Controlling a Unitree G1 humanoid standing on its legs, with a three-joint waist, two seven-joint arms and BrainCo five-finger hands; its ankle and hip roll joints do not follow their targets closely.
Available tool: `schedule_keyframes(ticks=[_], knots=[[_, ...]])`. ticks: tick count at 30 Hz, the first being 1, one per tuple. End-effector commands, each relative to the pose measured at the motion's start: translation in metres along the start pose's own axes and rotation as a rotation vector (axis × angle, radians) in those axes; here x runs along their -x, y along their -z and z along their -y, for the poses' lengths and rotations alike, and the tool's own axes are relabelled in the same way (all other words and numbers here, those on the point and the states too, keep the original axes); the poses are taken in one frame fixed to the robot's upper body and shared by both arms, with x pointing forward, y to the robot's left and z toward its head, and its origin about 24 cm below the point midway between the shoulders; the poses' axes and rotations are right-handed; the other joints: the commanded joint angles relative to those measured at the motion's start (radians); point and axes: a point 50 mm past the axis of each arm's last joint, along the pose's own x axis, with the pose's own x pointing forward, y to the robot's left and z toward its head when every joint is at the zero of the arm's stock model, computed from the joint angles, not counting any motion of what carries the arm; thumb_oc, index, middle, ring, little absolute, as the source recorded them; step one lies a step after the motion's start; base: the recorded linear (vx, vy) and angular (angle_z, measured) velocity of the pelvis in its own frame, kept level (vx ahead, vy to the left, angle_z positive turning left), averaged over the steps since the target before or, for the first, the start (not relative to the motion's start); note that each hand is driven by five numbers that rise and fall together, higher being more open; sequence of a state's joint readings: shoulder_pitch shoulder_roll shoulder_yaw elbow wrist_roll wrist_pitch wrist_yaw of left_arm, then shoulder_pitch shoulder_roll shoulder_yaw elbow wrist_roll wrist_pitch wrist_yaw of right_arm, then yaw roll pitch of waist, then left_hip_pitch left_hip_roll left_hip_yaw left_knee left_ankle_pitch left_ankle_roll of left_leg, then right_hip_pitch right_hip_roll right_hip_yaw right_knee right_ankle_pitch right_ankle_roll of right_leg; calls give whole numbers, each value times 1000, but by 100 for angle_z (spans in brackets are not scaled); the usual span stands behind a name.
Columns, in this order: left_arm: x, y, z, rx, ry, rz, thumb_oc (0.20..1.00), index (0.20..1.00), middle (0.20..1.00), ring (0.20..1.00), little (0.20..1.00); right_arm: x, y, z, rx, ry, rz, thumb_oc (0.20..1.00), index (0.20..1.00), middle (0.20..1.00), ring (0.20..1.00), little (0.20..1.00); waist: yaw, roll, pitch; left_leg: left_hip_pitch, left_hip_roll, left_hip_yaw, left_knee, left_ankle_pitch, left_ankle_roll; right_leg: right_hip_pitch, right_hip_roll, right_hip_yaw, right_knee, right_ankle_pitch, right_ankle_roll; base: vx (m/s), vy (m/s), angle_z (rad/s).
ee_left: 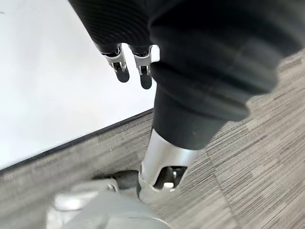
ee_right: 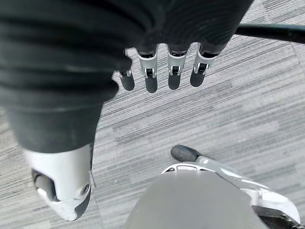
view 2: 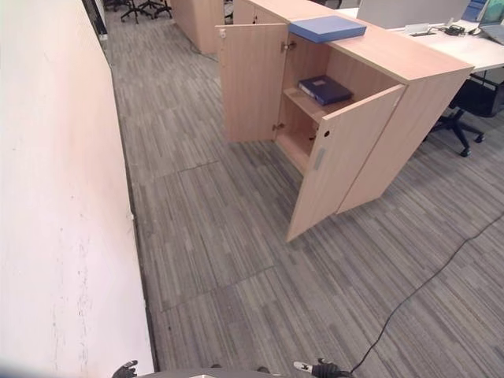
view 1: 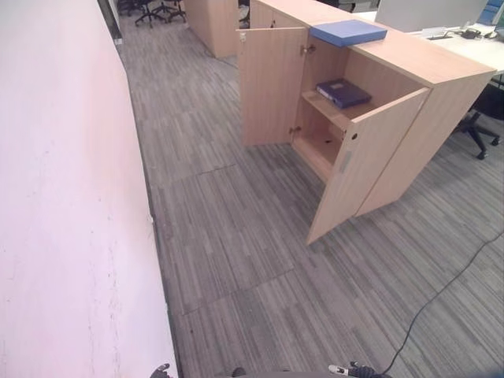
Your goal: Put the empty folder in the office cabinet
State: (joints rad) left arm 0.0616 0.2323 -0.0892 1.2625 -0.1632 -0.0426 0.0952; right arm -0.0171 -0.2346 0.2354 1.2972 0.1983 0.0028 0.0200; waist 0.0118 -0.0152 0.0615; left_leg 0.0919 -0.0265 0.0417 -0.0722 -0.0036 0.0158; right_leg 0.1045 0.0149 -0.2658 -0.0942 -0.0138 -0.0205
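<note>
- Pale wood cabinet stands ahead and to the right on the grey striped carpet, and both of its doors are swung wide open.
- Left door stands almost square to the cabinet front; right door angles out toward the camera, its lower corner over the carpet.
- On to the folders: a dark blue folder lies flat on the upper shelf inside the cabinet, well within the opening.
- Up top, a lighter blue folder lies flat on the cabinet's top surface, near its front left corner, just above the open compartment.
- Lower compartment shows bare wood beneath the shelf.
- A plain pale wall runs along the left side, meeting the carpet at a dark skirting line.
- Behind the cabinet, a white desk with small items on it, and a black office chair beside the cabinet's right end.
- Left hand hangs low beside the wall, fingers straight and relaxed, nothing in them.
- Right hand hangs over the carpet, fingers in a loose row pointing down, slack and carrying nothing.
- Both hands well apart from the cabinet and from either folder.
</note>
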Motion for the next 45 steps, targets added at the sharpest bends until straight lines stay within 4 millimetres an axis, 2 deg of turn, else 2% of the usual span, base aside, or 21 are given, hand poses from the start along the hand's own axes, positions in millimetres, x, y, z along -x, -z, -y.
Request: schedule_keyframes(ticks=[1,7,14,24,32,36,37,38,41,43,45], knots=[[-1,6,1,34,23,-60,1000,1000,1000,1000,1000,-1,-9,2,76,1,9,1000,1000,1000,1000,1000,16,-32,-12,29,34,-8,-15,-51,-68,13,-73,-23,7,49,143,0,0,0],[0,11,-2,-14,25,-85,1000,1000,1000,1000,1000,-1,-5,5,33,-4,-10,1000,1000,1000,1000,1000,9,-30,-16,31,36,-5,-15,-54,-69,13,-72,-19,7,48,143,0,0,0],[-2,1,-5,-107,4,-58,1000,1000,1000,1000,1000,-1,-3,11,123,33,-44,1000,1000,1000,1000,1000,8,-31,-18,31,38,-8,-15,-57,-69,12,-69,-19,7,47,142,0,0,0],[-2,-1,-7,-131,-5,-52,1000,1000,1000,1000,1000,-1,-8,3,114,-4,-20,1000,1000,1000,1000,1000,8,-34,-16,35,48,-10,-15,-57,-71,13,-62,-16,7,40,136,1,-21,0],[-3,-7,-13,-122,-37,-35,1000,1000,1000,1000,1000,-1,-36,-2,233,-18,104,1000,1000,1000,1000,1000,10,-46,1,43,75,0,-15,-40,-81,12,-45,0,8,32,119,-7,-70,-3],[-5,-19,-18,-103,-49,-3,1000,1000,1000,1000,1000,0,-43,-5,207,-47,140,1000,1000,1000,1000,1000,17,-76,53,-73,94,29,213,-80,-91,-1,-44,11,38,13,94,-98,-124,-3],[-5,-21,-18,-88,-52,2,1000,1000,1000,1000,1000,0,-44,-8,190,-61,150,1000,1000,1000,1000,1000,23,-85,76,-136,111,27,341,-53,-89,4,-38,14,45,5,81,-56,-132,-7],[-5,-21,-18,-88,-52,2,1000,1000,1000,1000,1000,0,-44,-8,190,-61,150,1000,1000,1000,1000,1000,21,-84,74,-142,112,25,348,-56,-90,1,-37,12,45,5,81,-43,-141,-21],[-5,-19,-18,73,-59,-9,1000,1000,1000,1000,1000,0,-40,-6,153,-56,143,1000,1000,1000,1000,1000,35,-83,106,-254,137,-4,531,42,-78,14,-21,7,53,-12,58,-6,-93,-21],[-3,-5,-17,186,-71,-51,1000,1000,1000,1000,1000,0,-34,-7,139,-60,127,1000,1000,1000,1000,1000,47,-82,104,-316,121,-14,482,59,-70,26,-21,16,46,-20,61,76,-14,10],[-2,0,-18,196,-74,-68,1000,1000,1000,1000,1000,1,-31,-6,138,-59,119,1000,1000,1000,1000,1000,54,-84,101,-333,110,-16,441,55,-71,32,-24,20,40,-23,65,109,26,5]])
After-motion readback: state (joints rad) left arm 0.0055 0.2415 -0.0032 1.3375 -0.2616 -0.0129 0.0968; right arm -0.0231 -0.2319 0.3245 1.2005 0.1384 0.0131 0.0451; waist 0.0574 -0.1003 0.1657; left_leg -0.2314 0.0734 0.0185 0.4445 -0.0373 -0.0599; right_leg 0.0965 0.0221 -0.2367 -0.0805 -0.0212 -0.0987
